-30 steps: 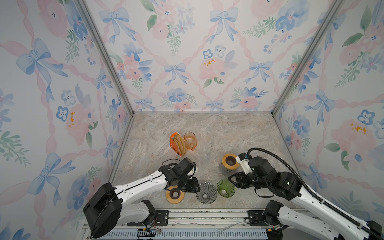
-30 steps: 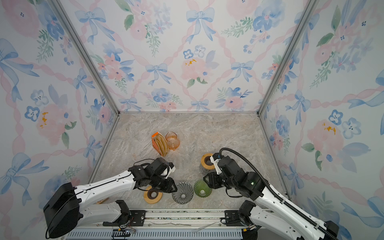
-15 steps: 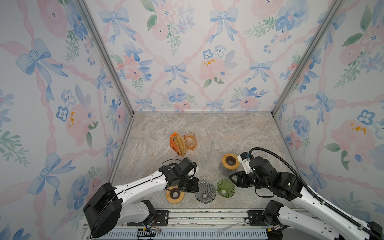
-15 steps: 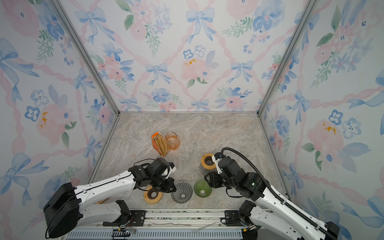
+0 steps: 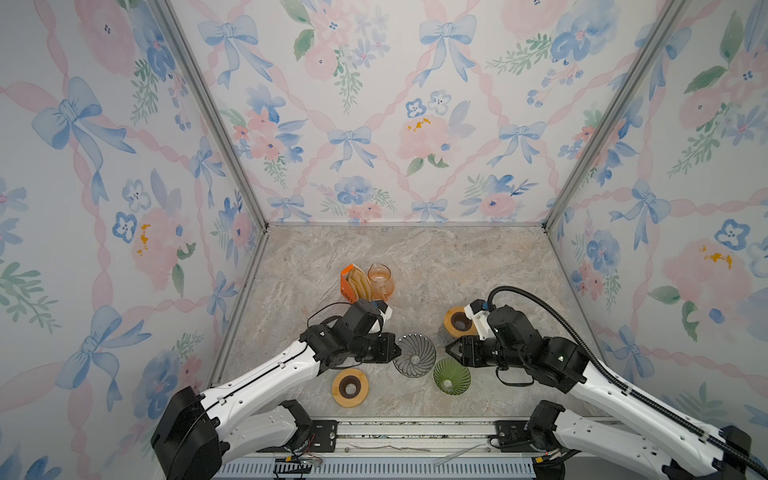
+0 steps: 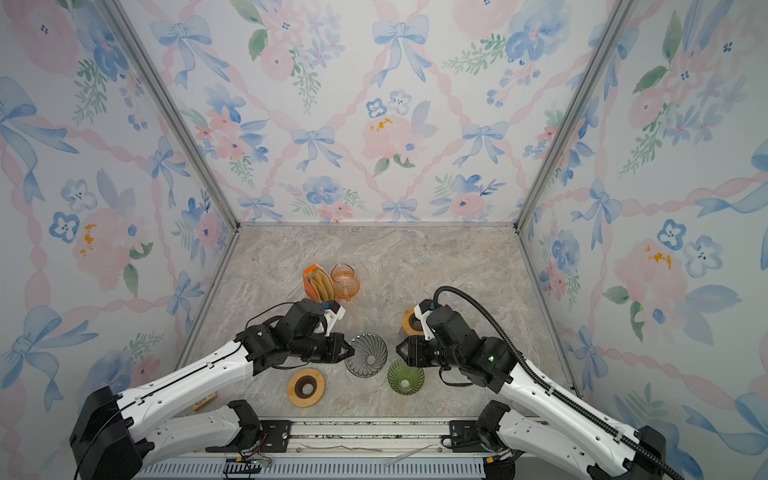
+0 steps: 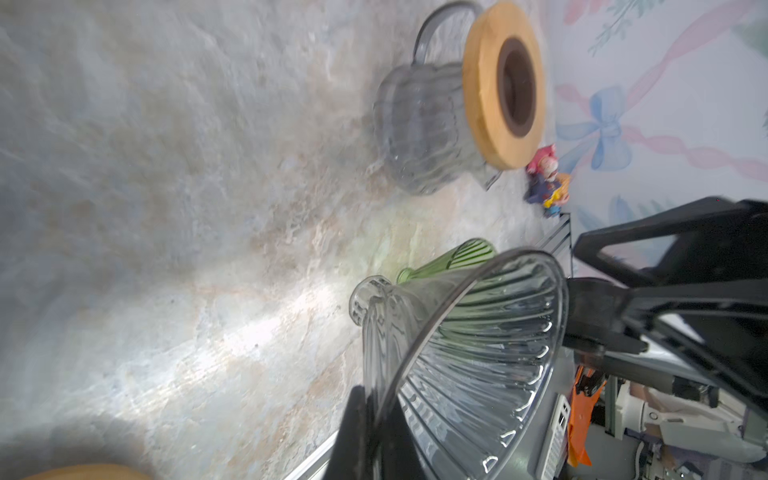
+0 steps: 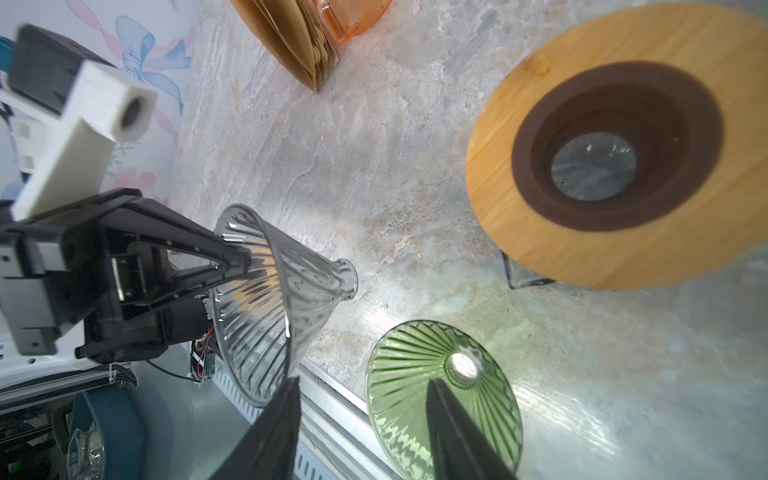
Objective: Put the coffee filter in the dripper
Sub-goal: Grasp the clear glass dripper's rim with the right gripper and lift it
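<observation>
Near the front edge of the marble worktop (image 5: 436, 266), my left arm (image 5: 266, 380) reaches in from the left. Its jaws are pinched shut on the rim of a clear ribbed glass dripper (image 5: 414, 355). The dripper is held upright, wide mouth up and narrow neck pointing down. I cannot tell whether the neck touches the worktop. Just beside it, closer to the front edge, a green ribbed glass dripper (image 5: 451, 376) sits mouth up. My right arm (image 5: 602, 386) comes in from the right, and its jaws stand partly open with nothing between them, just above the green dripper's rim. The brown paper coffee filters (image 5: 358, 284) are not in either dripper. They stand upright in an orange pack (image 5: 345, 286) near the middle of the worktop, behind the left arm, close against an orange glass jug (image 5: 380, 281). A wooden ring (image 5: 350, 387) with a dark centre lies flat by the front edge, below the left jaws. A second wooden ring (image 5: 457, 322) sits on top of a clear glass server (image 7: 419, 129) towards the right edge, beside the right arm's wrist.
</observation>
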Tool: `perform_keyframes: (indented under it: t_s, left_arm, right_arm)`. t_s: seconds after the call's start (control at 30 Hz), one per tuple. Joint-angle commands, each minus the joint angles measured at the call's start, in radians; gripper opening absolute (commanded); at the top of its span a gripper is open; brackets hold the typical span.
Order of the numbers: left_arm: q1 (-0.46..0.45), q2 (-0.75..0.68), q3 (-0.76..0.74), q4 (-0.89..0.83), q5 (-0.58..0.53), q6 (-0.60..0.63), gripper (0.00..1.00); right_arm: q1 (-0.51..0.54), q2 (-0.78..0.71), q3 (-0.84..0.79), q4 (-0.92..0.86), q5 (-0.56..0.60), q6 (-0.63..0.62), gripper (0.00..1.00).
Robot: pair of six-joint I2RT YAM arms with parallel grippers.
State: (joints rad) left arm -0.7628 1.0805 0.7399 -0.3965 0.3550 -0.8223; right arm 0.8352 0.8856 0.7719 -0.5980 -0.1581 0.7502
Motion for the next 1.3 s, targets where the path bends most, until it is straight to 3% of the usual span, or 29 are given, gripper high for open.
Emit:
perform_keyframes:
  t_s: [0.0,0.6,1.27]
  left_arm:
    - [0.031,-0.012,0.016,0.08,0.002,-0.044,0.03]
    - [0.034,0.057,0.084,0.131,-0.008,-0.039,0.04]
    - [0.028,0.09,0.116,0.13,-0.015,-0.062,0.11]
  right_arm:
    - [0.012,0.043,0.063,0.058,-0.026,0.021,0.5]
    - [0.007,0.25,0.225,0.052,0.044,0.026,0.36]
    - [0.01,0.297,0.244,0.016,0.115,0.015,0.15]
